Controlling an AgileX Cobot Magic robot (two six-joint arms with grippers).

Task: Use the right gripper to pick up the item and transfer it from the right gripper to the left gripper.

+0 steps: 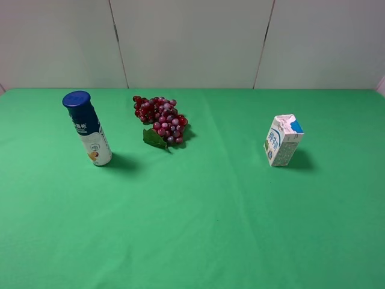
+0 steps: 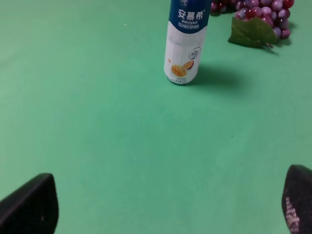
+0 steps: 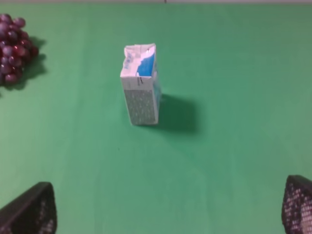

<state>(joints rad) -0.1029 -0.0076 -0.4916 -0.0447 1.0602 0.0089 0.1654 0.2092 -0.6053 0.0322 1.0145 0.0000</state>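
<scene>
The milk carton (image 1: 283, 140) stands upright, centre right of the high frame; the right claw (image 3: 168, 212), spread wide, faces it, well apart; the left claw (image 2: 168, 212), likewise spread, faces the bottle (image 2: 185, 48).

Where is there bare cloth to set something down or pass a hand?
Widest: the near half of the green cloth, in front of all three things. Also the gap between grapes and milk carton. Tightest between bottle and grapes.
</scene>
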